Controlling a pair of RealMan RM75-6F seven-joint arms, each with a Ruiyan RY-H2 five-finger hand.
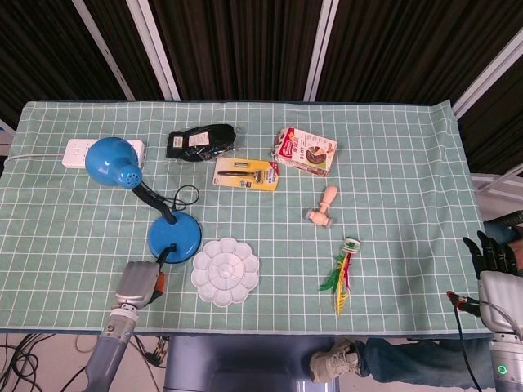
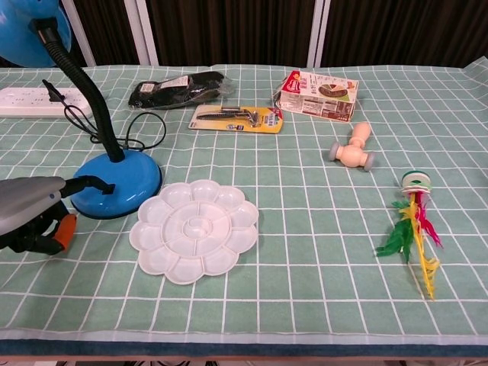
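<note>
Chest view: left robot hand [image 2: 30, 221], grip unclear, beside upright blue lamp [image 2: 107, 164].

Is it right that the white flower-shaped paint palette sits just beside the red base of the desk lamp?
Not quite: the lamp base is blue, not red. The chest view shows the white flower-shaped paint palette lying just beside it.

Bright, even overhead light; soft faint shadows, sharp focus, dark background, no glare
</note>
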